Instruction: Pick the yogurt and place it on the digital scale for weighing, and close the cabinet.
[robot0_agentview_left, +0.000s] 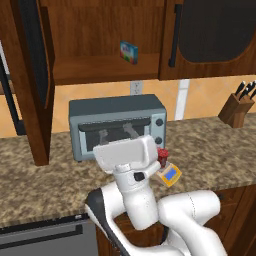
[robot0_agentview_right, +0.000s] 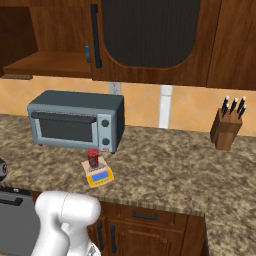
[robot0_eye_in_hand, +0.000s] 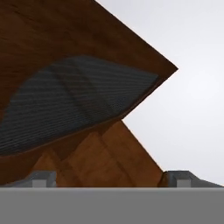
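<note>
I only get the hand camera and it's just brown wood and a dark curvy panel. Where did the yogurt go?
Observer: The yogurt stands on the digital scale, on the counter in front of the toaster oven.
Operator: Is the cabinet closed now?
Observer: No. In the left base view one door of the cabinet stands swung open, and the shelf behind it is open to see.
Operator: Is anything on that shelf?
Observer: Yes, a small blue-green box stands on it.
Operator: What else is on the counter?
Observer: A knife block, far right by the wall.
</note>
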